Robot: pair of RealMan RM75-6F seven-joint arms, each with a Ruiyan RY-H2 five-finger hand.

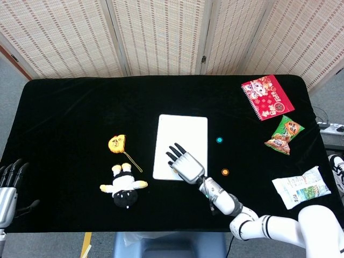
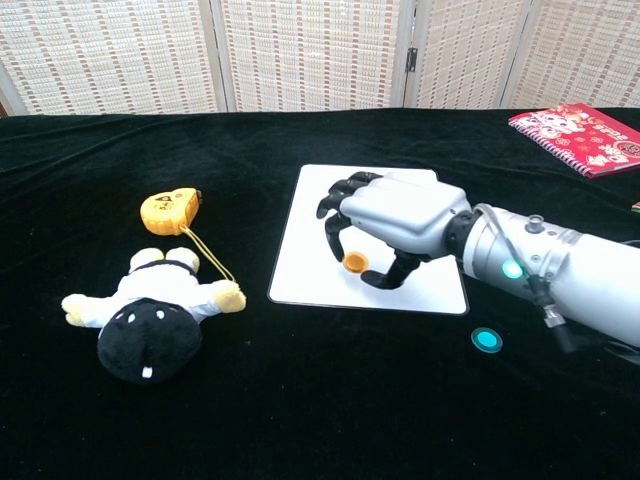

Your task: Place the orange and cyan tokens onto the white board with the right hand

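My right hand [image 2: 398,222] hovers over the white board [image 2: 310,250] and pinches an orange token [image 2: 354,262] between thumb and a finger, just above the board's near half. In the head view the right hand [image 1: 184,163] covers the lower right part of the white board [image 1: 181,134], and the held token is hidden. A cyan token [image 2: 486,339] lies on the black cloth off the board's near right corner. Another cyan token [image 1: 219,140] and a second orange token [image 1: 225,172] lie right of the board. My left hand [image 1: 9,188] rests open at the far left edge.
A plush toy [image 2: 145,305] and a yellow tape measure [image 2: 169,211] lie left of the board. A red notebook [image 1: 266,97], a green snack bag [image 1: 285,134] and a white packet [image 1: 301,186] sit on the right side of the table.
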